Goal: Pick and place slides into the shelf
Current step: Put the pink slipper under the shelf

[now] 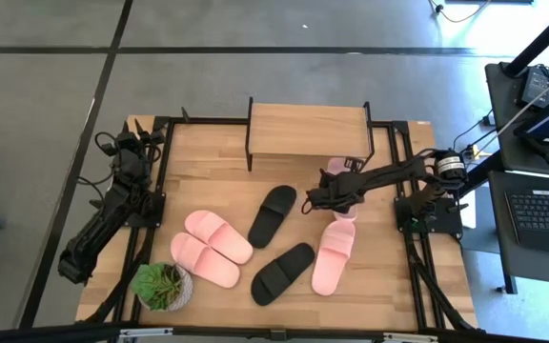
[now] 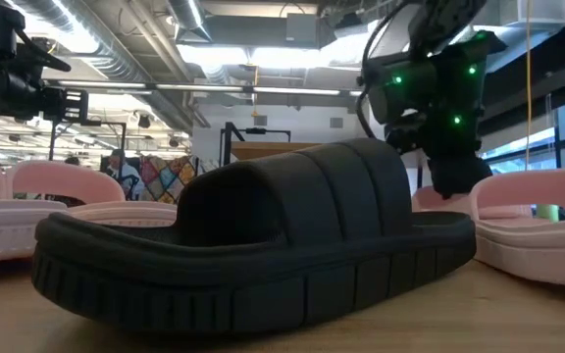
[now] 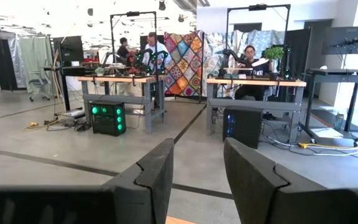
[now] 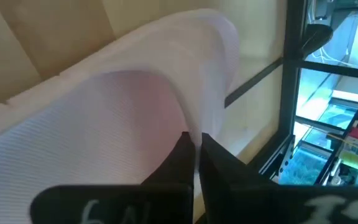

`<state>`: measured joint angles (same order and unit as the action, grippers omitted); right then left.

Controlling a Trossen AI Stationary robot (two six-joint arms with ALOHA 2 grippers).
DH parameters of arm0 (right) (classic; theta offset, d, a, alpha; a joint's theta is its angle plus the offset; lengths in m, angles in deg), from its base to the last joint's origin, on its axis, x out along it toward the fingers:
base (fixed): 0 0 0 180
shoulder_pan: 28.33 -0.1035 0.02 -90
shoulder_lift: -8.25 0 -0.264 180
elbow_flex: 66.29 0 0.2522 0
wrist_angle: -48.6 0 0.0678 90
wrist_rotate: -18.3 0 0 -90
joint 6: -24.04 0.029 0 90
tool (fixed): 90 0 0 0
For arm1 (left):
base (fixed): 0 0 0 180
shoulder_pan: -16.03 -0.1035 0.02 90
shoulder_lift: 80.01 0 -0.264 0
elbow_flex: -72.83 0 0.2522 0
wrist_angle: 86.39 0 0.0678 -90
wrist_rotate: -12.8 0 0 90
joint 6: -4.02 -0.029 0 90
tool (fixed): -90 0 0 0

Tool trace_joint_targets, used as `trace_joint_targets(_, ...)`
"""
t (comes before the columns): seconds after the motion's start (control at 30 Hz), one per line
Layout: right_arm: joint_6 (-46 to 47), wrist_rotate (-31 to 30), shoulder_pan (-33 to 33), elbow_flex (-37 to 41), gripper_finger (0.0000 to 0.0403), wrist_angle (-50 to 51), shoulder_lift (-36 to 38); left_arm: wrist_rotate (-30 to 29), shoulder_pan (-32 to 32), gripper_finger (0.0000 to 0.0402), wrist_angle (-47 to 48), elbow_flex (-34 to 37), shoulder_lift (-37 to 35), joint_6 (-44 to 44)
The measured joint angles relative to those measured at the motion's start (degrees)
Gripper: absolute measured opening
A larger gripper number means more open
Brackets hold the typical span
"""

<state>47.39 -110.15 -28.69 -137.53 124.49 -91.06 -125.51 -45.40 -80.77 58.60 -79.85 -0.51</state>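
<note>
While clamped on a pink slide (image 4: 104,118), the right pincer (image 4: 194,152) hangs beside the shelf (image 1: 308,129).
Five more slides lie across the surface (image 1: 208,157); the left pincer (image 3: 194,180) waits parted at its left edge.

Two dark jointed arms trailing black cables, green lights glowing.

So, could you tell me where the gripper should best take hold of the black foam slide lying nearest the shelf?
Probably by its wide strap. The black foam slide lies sole-down on the wooden tabletop, so the strap arches above the footbed and is the only raised part thin enough to pinch. I would come straight down from above, one finger under the strap through the open toe. The right gripper hangs closest, right beside it.
</note>
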Motion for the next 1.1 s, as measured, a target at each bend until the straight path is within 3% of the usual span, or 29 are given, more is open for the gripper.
trace_joint_targets(0.27, -0.08, -3.85, 0.76, 0.95, 0.0016, -2.25, 0.02, 0.01, 0.00, 0.0134, 0.00, 0.00, 0.00, -0.04)
trace_joint_targets(0.5, -1.40, -3.92, 1.62, 0.95, 0.0051, -2.27, 0.02, 0.02, 0.00, 0.0134, 0.00, 0.00, 0.00, -0.06)
trace_joint_targets(1.1, -1.12, -2.31, 1.23, -0.52, 0.0059, -2.71, 0.00, 0.00, 0.00, 0.0134, 0.00, 0.02, 0.00, -0.11)
